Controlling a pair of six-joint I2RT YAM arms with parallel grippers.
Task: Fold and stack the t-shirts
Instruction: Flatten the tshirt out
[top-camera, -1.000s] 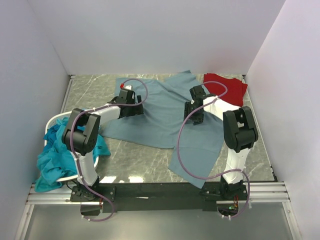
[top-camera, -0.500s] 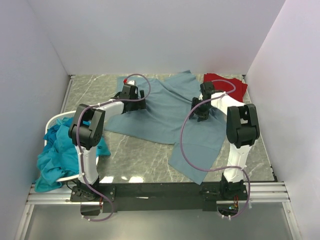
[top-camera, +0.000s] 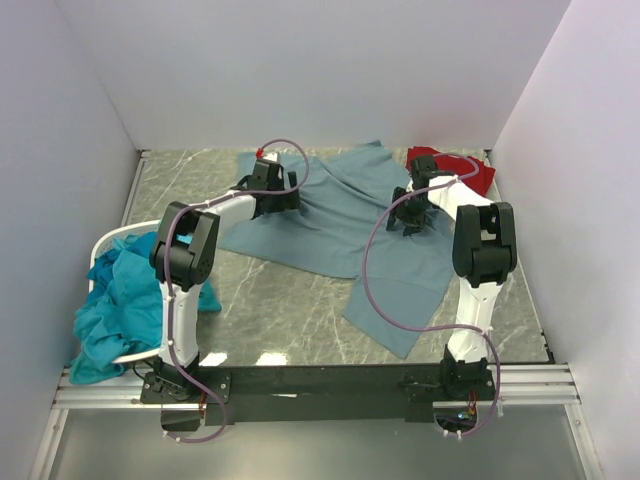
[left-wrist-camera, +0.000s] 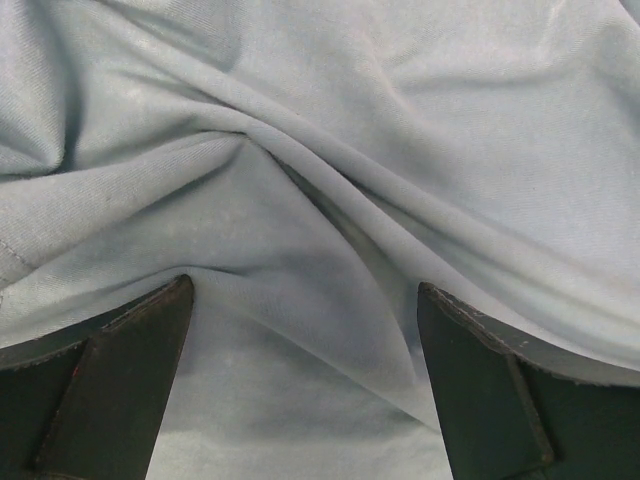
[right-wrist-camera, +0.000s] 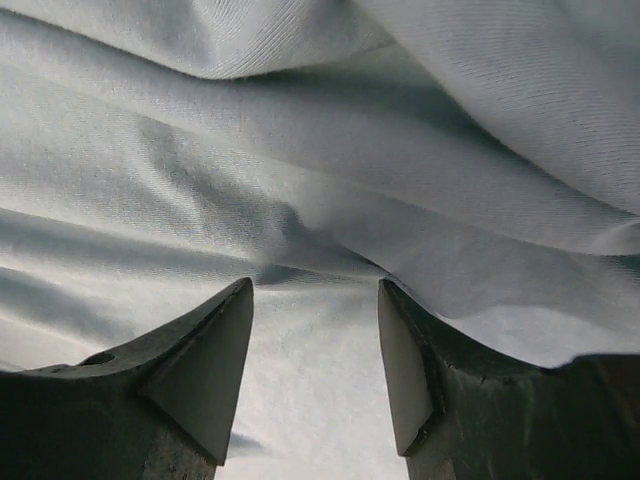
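Left wrist view: left claw (left-wrist-camera: 305, 290) released, like right claw (right-wrist-camera: 315, 290); shirt (left-wrist-camera: 400, 100) edges cut off.

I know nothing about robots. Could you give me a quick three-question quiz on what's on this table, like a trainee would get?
1. True or false: the red t-shirt lies by the table's far right corner.
2. What holds the teal shirts? A) white basket B) cardboard box C) drawer
3. Fill in: the spread t-shirt under the left gripper and right gripper is ____ in colour.
Key: 1 true; 2 A; 3 grey-blue.
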